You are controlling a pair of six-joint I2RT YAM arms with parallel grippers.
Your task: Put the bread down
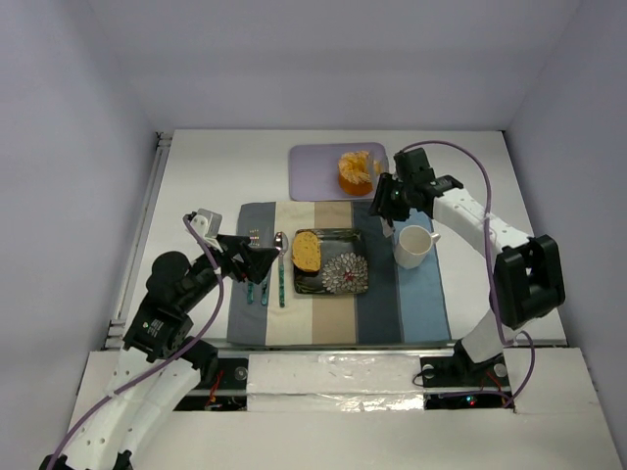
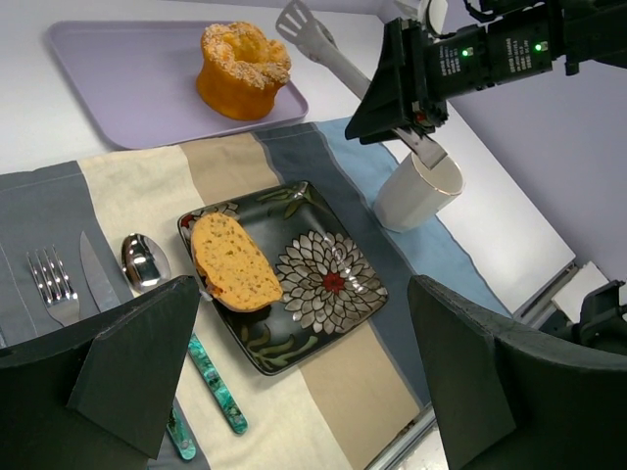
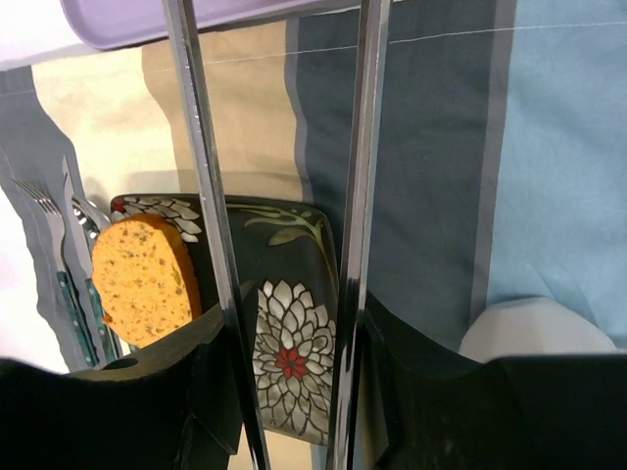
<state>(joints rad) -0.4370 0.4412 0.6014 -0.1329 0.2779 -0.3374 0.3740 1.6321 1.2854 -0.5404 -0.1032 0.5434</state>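
The bread (image 1: 307, 251), a golden slice with a browner crust, lies on the left half of a dark square plate (image 1: 345, 278) with a flower pattern. It also shows in the left wrist view (image 2: 233, 262) and the right wrist view (image 3: 145, 281). My right gripper (image 1: 386, 204) is shut on metal tongs (image 3: 201, 196), up and right of the plate, beside the cup. The tongs' two arms stand apart and hold nothing; their tips (image 2: 304, 24) reach toward the lavender tray. My left gripper (image 1: 257, 262) is open and empty, above the cutlery left of the plate.
A white cup (image 1: 415, 245) stands right of the plate on the striped placemat (image 1: 421, 304). A round orange cake (image 1: 355, 171) sits on a lavender tray (image 1: 312, 166) behind the mat. A fork, knife and spoon (image 1: 280, 264) lie left of the plate.
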